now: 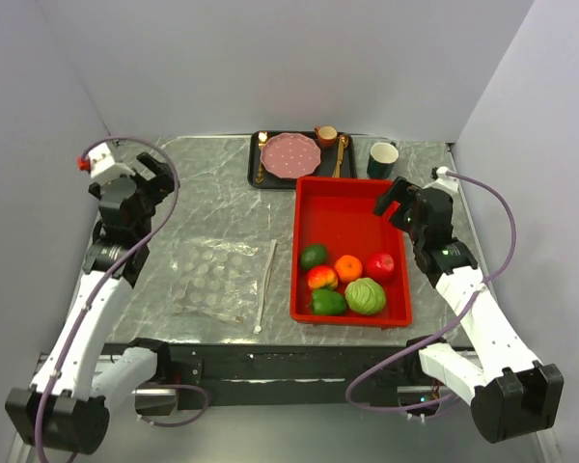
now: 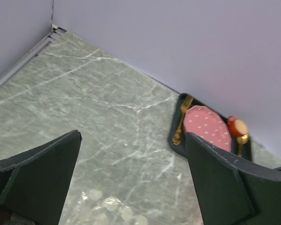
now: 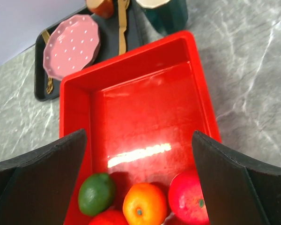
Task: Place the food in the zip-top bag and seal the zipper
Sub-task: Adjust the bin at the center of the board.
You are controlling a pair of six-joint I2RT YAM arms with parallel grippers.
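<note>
- Right now your left gripper [image 1: 152,179] gapes wide, holding nothing; the bag [image 1: 212,280] lies flat just short of it, its zipper [image 1: 267,285] unsealed.
- Your right gripper [image 1: 394,201] is likewise released; the food [image 1: 348,267] sits beneath it, in the tray [image 1: 343,207].

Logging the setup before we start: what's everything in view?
red tray: one, red, right of centre
food: six, greens, orange, reds, tray's near end
zip-top bag: one, clear, left of tray
zipper: one, white, bag's right edge
black tray: one, black, far edge
plate: one, pink, on it
fork, spoon: two, gold, beside plate
cup: one, red-brown, behind spoon
mug: one, dark green, beside black tray
left tool: one, black, open, over table
right tool: one, black, open, over red tray
</note>
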